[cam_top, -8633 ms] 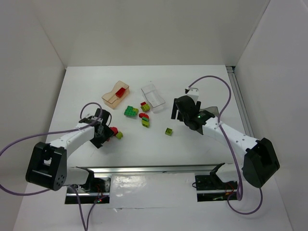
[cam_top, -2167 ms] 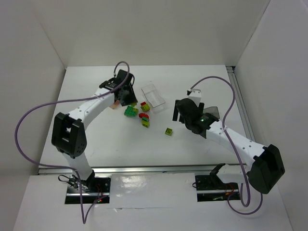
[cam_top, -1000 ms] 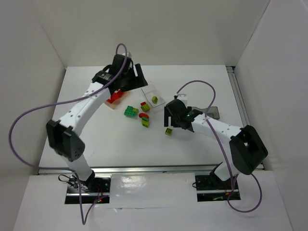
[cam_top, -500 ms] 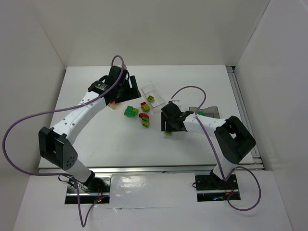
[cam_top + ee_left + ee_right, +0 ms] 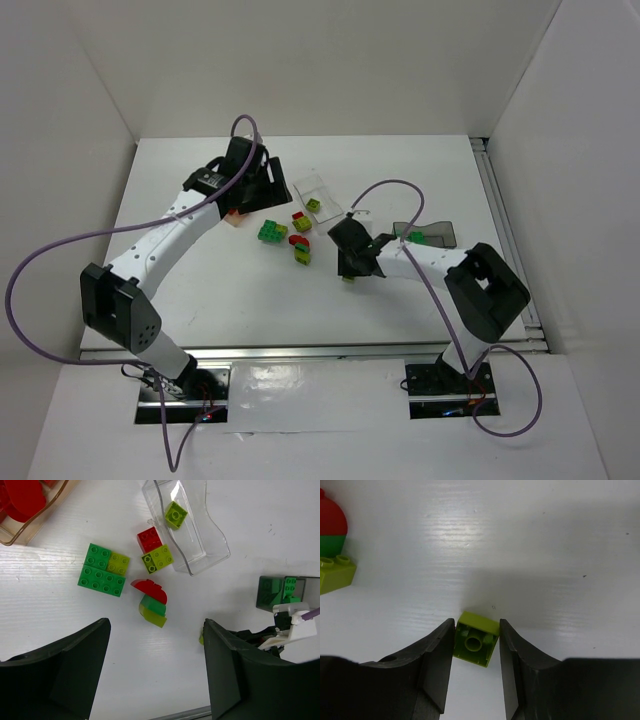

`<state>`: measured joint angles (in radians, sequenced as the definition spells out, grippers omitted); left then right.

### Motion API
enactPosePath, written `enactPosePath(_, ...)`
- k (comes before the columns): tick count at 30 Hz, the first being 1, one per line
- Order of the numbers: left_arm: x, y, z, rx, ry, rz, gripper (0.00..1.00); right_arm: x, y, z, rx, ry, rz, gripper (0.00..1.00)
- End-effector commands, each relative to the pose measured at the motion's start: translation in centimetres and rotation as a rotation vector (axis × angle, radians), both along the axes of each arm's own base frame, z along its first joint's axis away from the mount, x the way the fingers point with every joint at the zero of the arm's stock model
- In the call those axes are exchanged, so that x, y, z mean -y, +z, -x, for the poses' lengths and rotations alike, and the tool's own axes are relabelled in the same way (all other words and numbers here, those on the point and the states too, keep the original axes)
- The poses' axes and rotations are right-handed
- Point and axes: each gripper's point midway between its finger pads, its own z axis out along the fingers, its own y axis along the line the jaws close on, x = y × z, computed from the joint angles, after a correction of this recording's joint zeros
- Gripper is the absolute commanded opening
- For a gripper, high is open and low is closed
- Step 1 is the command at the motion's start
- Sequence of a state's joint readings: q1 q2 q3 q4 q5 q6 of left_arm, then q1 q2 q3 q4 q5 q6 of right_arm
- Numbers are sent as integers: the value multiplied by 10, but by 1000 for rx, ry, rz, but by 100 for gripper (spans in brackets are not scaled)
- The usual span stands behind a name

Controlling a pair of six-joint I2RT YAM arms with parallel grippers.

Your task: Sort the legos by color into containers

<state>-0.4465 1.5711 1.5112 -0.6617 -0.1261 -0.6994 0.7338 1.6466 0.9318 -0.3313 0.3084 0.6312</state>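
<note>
Right claw pinches a lime brick on the bench.
The brick sits skewed, so it may twist out on lifting; left claw hangs wide, empty.

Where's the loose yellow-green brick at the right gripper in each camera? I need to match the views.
Top external: the yellow-green brick is a sliver under the right gripper, just right of centre.
Left wrist: the brick is a sliver low down, right of centre.
Right wrist: the brick is at bottom centre, between the fingers.
Shared landmark: the red-topped stack.
</note>
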Motion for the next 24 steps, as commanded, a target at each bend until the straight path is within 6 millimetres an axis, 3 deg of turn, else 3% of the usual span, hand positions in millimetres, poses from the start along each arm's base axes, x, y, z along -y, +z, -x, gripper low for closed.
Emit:
enactPosePath(1, -3, 10, -2, 36, 1, -10, 82, 0, 39, -21, 117, -46, 2, 37)
enactPosePath(5, -11, 12, -2, 48, 21, -40, 82, -13, 69, -51, 191, -36, 30, 37)
enactPosePath(8, -33, 0, 4, 20, 95, -124, 82, -21, 83, -69, 232, -18, 56, 37)
enactPosePath(11, -48, -10, 16, -7, 116, -138, 82, -39, 115, -104, 324, -23, 35, 40)
enactPosePath(13, -53, -10, 23, -15, 124, -116, 82, -39, 110, -125, 318, -23, 53, 41)
enactPosePath(17, -65, -19, 33, -32, 144, -124, 82, -60, 113, -165, 341, 1, 27, 46)
enactPosePath(19, -66, -22, 34, -41, 144, -128, 82, -62, 108, -189, 337, -26, 43, 67)
enactPosePath(20, -70, -23, 35, -41, 154, -128, 82, -62, 104, -188, 310, -22, 64, 78)
enactPosePath(21, -70, -23, 35, -41, 154, -128, 82, -64, 115, -196, 331, -34, 62, 86)
enactPosePath(23, -75, -20, 37, -40, 163, -127, 82, -62, 125, -195, 354, -43, 53, 86)
enactPosePath(24, -78, -20, 38, -36, 175, -138, 82, -60, 111, -181, 330, -15, 71, 85)
